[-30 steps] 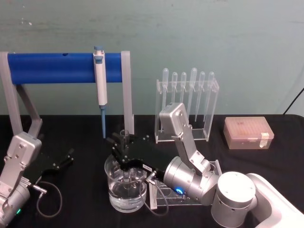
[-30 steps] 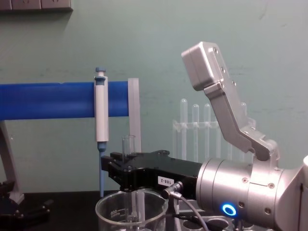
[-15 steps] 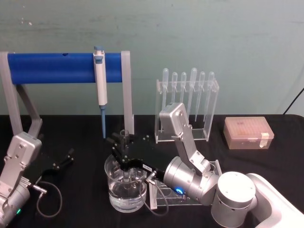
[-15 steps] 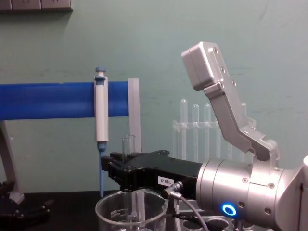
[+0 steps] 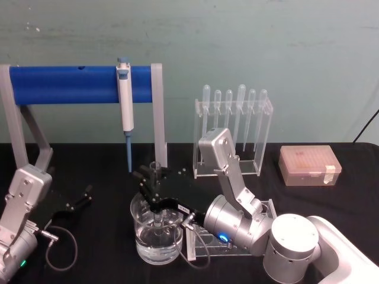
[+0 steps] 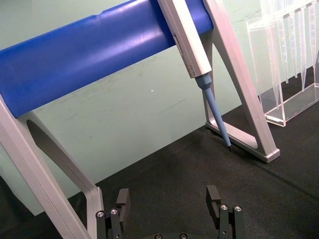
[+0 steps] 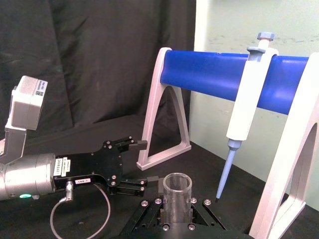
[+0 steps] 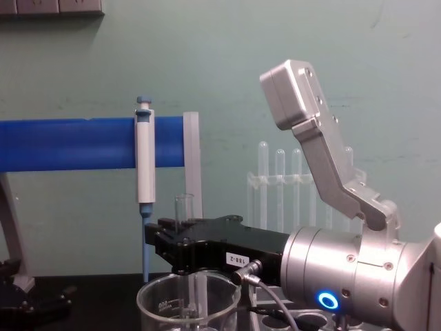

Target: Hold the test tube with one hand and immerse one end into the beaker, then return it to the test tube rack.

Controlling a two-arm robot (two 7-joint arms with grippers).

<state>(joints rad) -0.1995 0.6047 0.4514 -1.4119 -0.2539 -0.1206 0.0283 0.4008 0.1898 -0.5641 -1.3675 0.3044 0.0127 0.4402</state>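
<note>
The test tube (image 5: 155,168) stands upright with my right gripper (image 5: 152,186) shut on its upper part. Its open rim rises above the black fingers (image 8: 180,243), and its lower part (image 8: 197,298) reaches down inside the beaker (image 8: 157,303). The beaker (image 5: 144,244) is wide clear glass with water in its bottom, on the black table in front of me. In the right wrist view the tube's rim (image 7: 177,185) shows close between the fingers. My left gripper (image 5: 82,199) rests open low at the table's left, with nothing between its fingers (image 6: 214,196).
A blue bar on grey legs (image 5: 65,84) holds a white-and-blue pipettor (image 5: 125,106) behind the beaker. At the back stands a clear rack of pipettes (image 5: 234,127), and to the right a pink tip box (image 5: 309,165). A clear acrylic stand (image 5: 260,234) lies under my right arm.
</note>
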